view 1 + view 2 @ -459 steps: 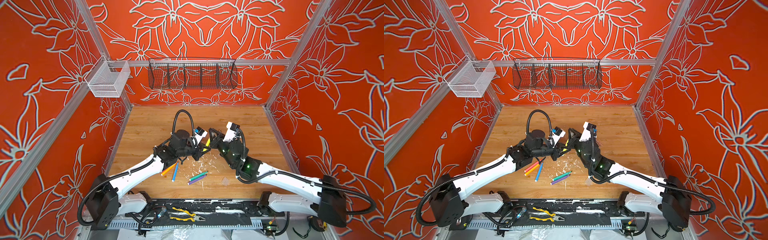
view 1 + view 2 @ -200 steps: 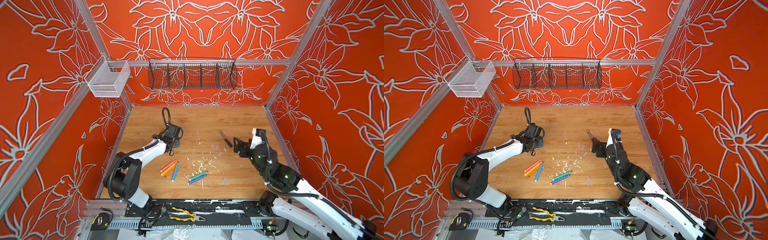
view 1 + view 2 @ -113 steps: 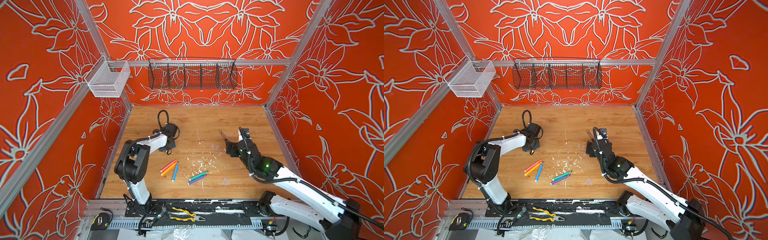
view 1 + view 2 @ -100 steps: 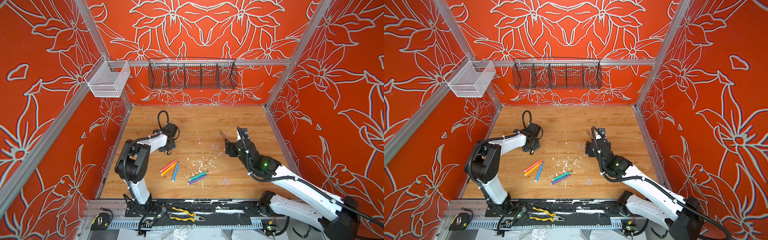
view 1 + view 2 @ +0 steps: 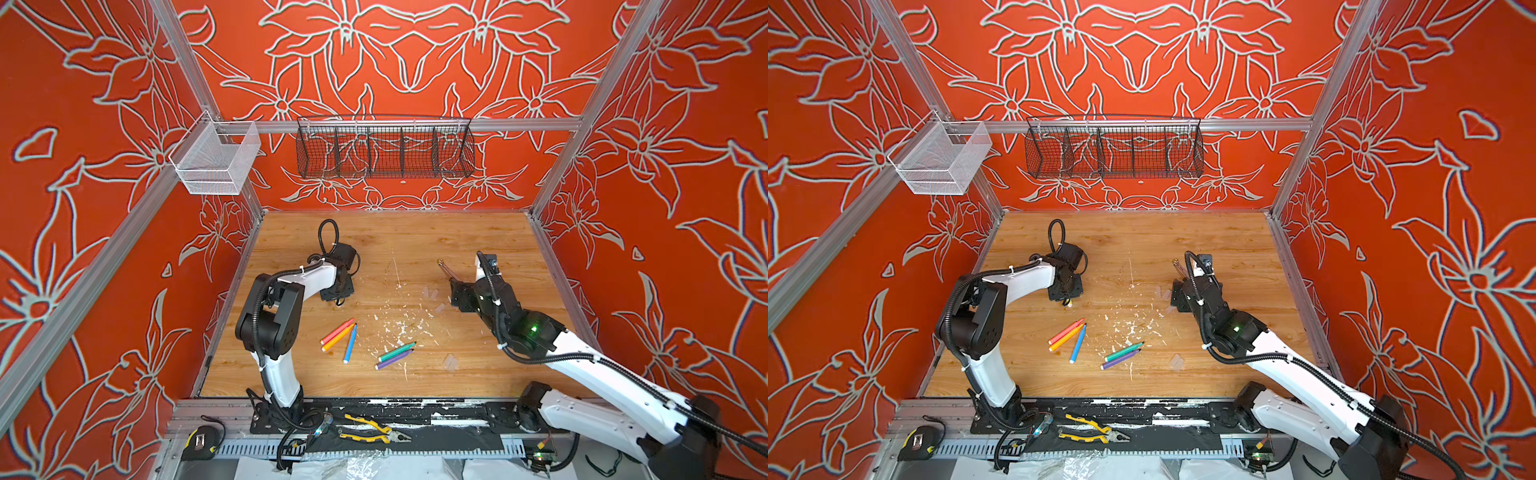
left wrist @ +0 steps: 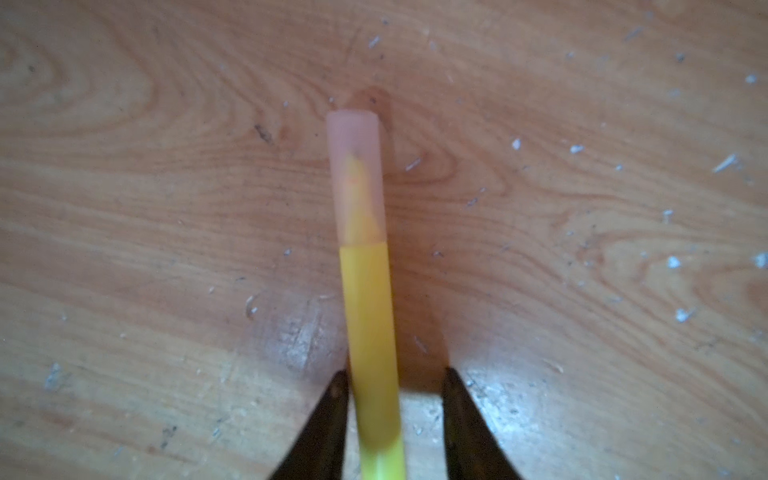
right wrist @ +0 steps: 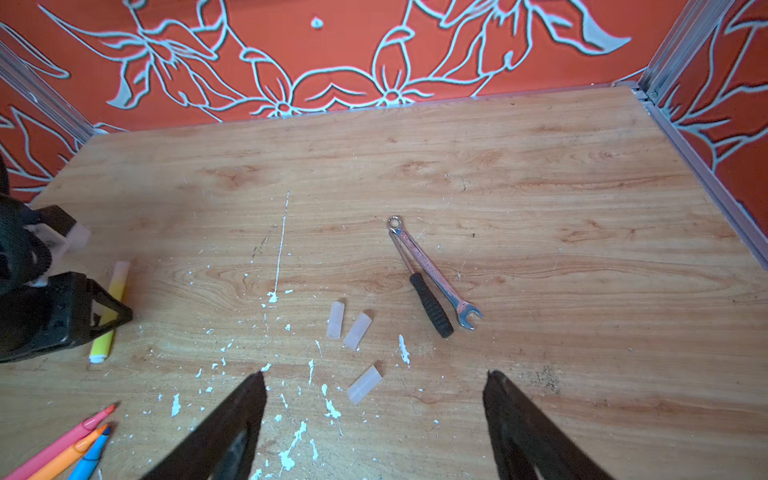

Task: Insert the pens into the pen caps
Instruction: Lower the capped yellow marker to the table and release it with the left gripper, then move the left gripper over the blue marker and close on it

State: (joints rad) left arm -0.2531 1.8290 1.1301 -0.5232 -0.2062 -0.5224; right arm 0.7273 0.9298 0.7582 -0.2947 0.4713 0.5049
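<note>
At the surface (image 6: 124, 208), left gripper (image 6: 395, 372) is sitting parted around the capped yellow pen (image 6: 368, 311). Right gripper (image 7: 376, 373), spread wide, is facing probably light, slick pen caps (image 7: 357, 330); pinch mid-length.

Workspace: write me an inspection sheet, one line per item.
Surface: wooden table, strewn with white flecks.
Job's things: yellow pen capped, lying flat; pink, orange, blue, green, purple pens uncapped; loose caps lying nearby.
Clutter: wrench, screwdriver on table; pliers, tape measure on front rail.
Tools: left tool open astride yellow pen; right tool open, empty.
Cables: loop over left wrist, hose along right arm; no snag seen.
Surroundings: red flowered walls; black basket, white bin hung up.
</note>
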